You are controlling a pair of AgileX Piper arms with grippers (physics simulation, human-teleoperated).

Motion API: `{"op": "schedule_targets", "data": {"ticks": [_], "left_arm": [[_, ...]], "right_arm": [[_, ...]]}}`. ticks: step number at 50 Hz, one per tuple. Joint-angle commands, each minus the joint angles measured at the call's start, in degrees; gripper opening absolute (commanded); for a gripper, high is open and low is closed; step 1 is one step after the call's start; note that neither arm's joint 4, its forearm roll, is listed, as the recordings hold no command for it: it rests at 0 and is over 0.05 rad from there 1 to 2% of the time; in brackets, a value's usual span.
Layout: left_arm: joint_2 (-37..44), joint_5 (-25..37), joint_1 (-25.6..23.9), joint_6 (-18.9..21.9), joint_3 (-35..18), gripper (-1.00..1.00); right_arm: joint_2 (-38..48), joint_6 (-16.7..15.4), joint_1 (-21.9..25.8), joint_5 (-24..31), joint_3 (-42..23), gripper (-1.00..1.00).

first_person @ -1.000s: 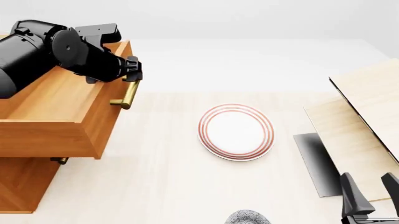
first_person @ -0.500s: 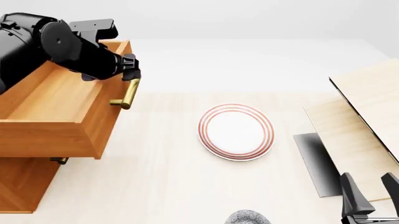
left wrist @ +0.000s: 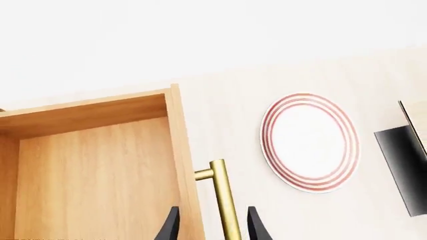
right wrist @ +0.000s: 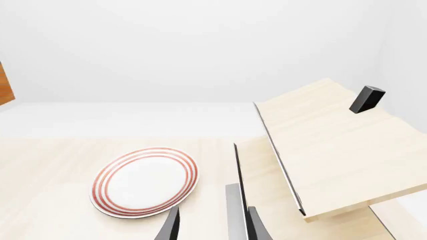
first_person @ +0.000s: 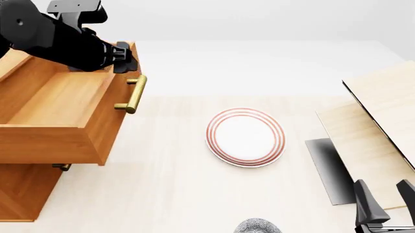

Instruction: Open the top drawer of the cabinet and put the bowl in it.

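Note:
The cabinet (first_person: pixel 19 194) stands at the left with its top drawer (first_person: pixel 52 143) pulled out and nothing showing inside. The drawer's brass handle (first_person: pixel 133 94) is free. My left gripper (first_person: pixel 122 58) hovers open above the drawer's front corner, clear of the handle. In the left wrist view the handle (left wrist: pixel 225 200) shows between the spread fingers of the left gripper (left wrist: pixel 213 230), beside the drawer (left wrist: pixel 100 170). Only the speckled rim of the bowl (first_person: pixel 257 226) shows at the near edge. My right gripper (first_person: pixel 386 201) stands open at the near right, holding nothing; the right wrist view also shows the right gripper (right wrist: pixel 213 227) open.
A white plate with red rings (first_person: pixel 246 137) lies mid-table, and the plate (right wrist: pixel 145 181) shows in the right wrist view too. Pale wood boards (first_person: pixel 379 126) lean at the right over a dark slab (first_person: pixel 327 167). A small black block (right wrist: pixel 366 98) sits on the upper board.
My left gripper has let go of the drawer handle and risen up and back to the left. The drawer stays pulled out. The right arm has not moved.

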Motion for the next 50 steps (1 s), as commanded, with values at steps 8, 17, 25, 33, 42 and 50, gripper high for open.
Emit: {"op": "schedule_targets", "data": {"ticks": [8,17,25,33,42,50], "left_arm": [[-3.0,2.1,-2.3,3.3,-0.1,1.0],[-4.0,1.3,-5.2,7.9,0.7,1.0],[-6.1,0.3,-6.0,12.5,3.7,1.0],[-8.1,0.8,-8.6,14.9,6.2,1.0],[-6.6,-0.2,-15.5,11.5,5.6,1.0],[-9.6,-1.8,-16.2,11.6,9.8,1.0]], "right_arm": [[0.0,0.0,0.0,-0.1,0.0,1.0],[0.0,0.0,0.0,-0.1,0.0,1.0],[0.0,0.0,0.0,-0.1,0.0,1.0],[0.0,0.0,0.0,-0.1,0.0,1.0],[0.0,0.0,0.0,-0.1,0.0,1.0],[0.0,-0.1,0.0,-0.1,0.0,1.0]]}}
